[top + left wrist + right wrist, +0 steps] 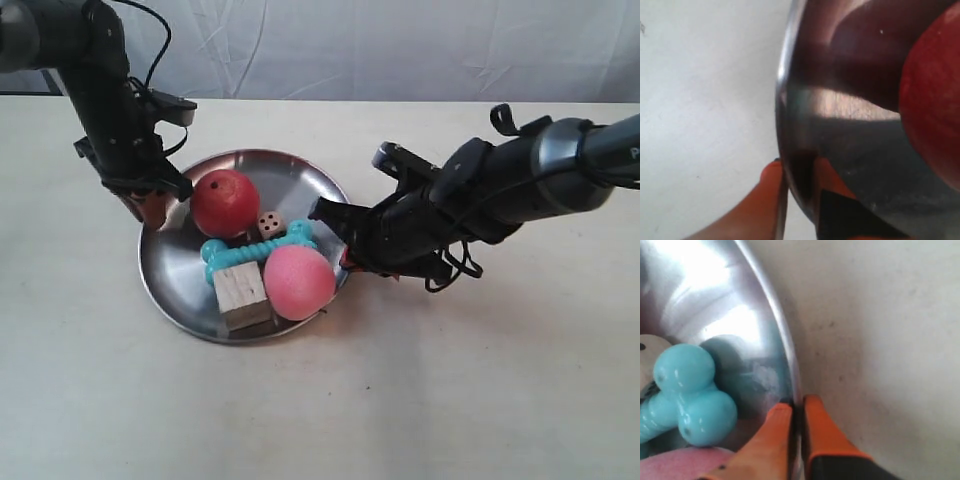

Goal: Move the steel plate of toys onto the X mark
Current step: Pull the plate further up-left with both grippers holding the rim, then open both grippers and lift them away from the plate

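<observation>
The steel plate (pixel 170 270) is held by both my grippers over the pale table, holding a red apple-like ball (pixel 225 203), a pink egg-shaped ball (pixel 298 282), a turquoise bone (pixel 255 250), a small die (pixel 269 224) and a pale wooden block (pixel 242 295). My left gripper (pixel 152 208) is shut on the plate's rim (pixel 782 100), one orange finger (pixel 755 205) outside and one inside, with the red ball (pixel 935 105) close by. My right gripper (pixel 345 258) is shut on the opposite rim (pixel 790 365), next to the bone (pixel 690 390). No X mark shows in any view.
Bare pale table (pixel 450 400) spreads around the plate. A crumpled white backdrop (pixel 400 50) hangs behind the far edge. Both black arms reach in from the two sides of the plate.
</observation>
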`<state>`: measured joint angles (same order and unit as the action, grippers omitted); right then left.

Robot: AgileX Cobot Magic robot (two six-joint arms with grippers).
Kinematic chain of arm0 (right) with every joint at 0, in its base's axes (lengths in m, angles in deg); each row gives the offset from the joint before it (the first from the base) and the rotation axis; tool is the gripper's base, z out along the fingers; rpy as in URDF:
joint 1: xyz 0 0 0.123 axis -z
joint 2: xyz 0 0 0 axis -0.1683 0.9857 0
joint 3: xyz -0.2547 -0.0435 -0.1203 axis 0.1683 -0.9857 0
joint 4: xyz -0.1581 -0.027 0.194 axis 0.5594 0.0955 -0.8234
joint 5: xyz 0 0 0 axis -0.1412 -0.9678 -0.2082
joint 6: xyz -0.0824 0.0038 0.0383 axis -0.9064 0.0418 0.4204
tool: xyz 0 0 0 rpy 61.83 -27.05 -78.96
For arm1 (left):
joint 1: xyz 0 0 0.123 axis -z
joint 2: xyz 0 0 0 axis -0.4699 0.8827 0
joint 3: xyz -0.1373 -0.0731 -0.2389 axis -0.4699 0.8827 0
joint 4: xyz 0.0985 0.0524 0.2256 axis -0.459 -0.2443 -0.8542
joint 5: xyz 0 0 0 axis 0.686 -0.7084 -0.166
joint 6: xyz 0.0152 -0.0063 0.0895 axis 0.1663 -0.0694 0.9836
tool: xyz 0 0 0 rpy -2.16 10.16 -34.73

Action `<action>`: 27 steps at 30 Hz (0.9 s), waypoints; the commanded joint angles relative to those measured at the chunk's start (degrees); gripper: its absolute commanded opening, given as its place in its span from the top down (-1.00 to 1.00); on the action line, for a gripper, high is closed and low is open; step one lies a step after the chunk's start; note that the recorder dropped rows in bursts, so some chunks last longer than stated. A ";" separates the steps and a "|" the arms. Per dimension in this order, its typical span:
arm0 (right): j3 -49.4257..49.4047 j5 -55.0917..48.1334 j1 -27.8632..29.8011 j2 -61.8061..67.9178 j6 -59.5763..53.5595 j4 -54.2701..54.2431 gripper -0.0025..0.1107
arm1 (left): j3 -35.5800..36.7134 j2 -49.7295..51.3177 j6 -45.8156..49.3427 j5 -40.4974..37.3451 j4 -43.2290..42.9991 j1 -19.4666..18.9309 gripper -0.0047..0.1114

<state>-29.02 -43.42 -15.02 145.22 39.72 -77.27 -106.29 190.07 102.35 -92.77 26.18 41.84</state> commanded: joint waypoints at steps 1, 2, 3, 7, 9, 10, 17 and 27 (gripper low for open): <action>7.34 -3.14 -0.61 3.96 0.95 4.46 0.97 | -1.03 3.25 1.54 -3.09 10.55 2.30 0.92; 8.18 -3.63 -0.61 4.62 0.95 5.67 0.97 | -1.18 3.60 0.91 -3.09 10.29 2.30 0.92; 8.84 -4.20 -0.61 5.14 0.95 7.03 0.97 | -1.18 3.78 0.38 -3.09 9.93 2.30 0.92; 9.90 -4.86 -0.61 5.99 0.95 13.00 0.97 | -1.18 3.89 -3.45 -2.38 8.06 2.30 0.92; 9.90 -4.98 -0.61 5.99 0.95 15.03 0.97 | -1.18 3.89 -4.35 -1.71 7.84 2.30 0.92; 9.90 -5.42 -0.61 5.99 0.95 15.57 0.97 | -1.18 3.89 -5.13 -1.44 7.84 2.30 0.92; 9.90 -7.72 -0.61 5.99 0.95 18.38 0.68 | -1.18 3.89 -8.43 -2.28 7.98 2.30 0.66; 9.90 -7.61 -0.50 5.99 1.34 18.17 0.36 | -1.28 3.89 -13.65 -2.81 4.97 1.73 -0.01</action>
<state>-19.76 -50.74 -14.53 151.36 41.99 -57.98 -107.27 194.04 90.01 -95.48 25.84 42.33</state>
